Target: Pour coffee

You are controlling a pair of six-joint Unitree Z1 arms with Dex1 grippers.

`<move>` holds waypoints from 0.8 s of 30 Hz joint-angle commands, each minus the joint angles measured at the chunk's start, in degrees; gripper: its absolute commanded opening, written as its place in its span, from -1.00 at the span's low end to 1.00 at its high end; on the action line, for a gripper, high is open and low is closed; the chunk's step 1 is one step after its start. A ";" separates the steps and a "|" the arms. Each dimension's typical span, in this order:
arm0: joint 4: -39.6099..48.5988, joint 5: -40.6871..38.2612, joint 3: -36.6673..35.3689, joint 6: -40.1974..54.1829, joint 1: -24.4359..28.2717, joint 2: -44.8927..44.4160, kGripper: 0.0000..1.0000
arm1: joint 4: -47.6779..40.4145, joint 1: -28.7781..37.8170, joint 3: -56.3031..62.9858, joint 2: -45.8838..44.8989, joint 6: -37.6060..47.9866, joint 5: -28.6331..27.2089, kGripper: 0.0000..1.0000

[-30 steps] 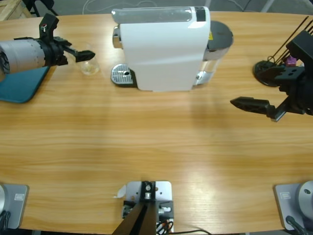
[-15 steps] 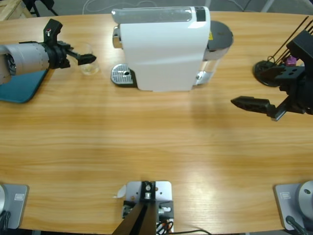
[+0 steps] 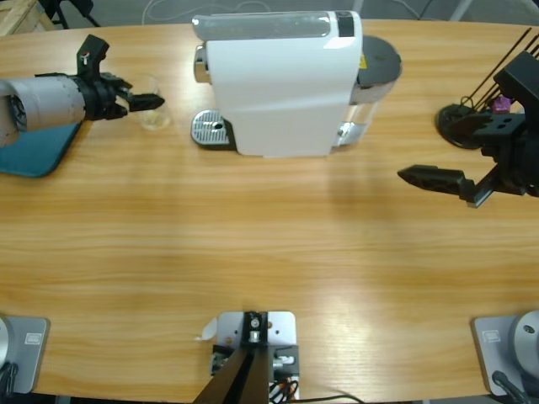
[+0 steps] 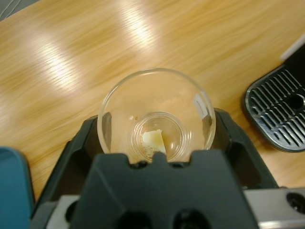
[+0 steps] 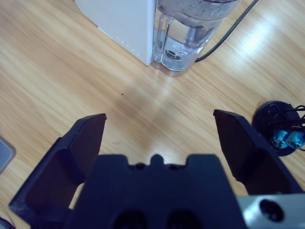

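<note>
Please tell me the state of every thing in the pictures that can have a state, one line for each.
Glass cup: upright on the table, between the jaws, no coffee visible inside.
Left gripper: around the cup.
Right gripper: open, holds nothing.
Coffee machine: standing, drip tray bare.
Water tank: holds water.

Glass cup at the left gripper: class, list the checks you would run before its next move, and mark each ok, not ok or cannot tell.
1. Glass cup sits between the left gripper's jaws: ok.
2. Jaws gripping the cup firmly: cannot tell.
3. Cup upright on the table: ok.
4. Coffee in the cup: not ok, only a pale fleck at the bottom.
5. Drip tray under the coffee machine's spout is free: ok.
6. Right gripper open and away from the cup: ok.
</note>
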 commanded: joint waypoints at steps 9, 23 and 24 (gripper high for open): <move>2.64 -3.45 0.84 3.98 -9.30 -8.61 -0.37 | -1.59 -0.56 2.46 -0.65 0.47 1.19 1.00; 2.54 -6.04 -4.23 4.05 -11.03 -0.14 -0.37 | -1.59 -1.16 2.55 -0.96 0.56 1.17 1.00; 2.54 -6.35 -4.21 3.99 -11.03 0.21 -0.37 | -1.59 -1.21 2.55 -0.98 0.56 1.17 1.00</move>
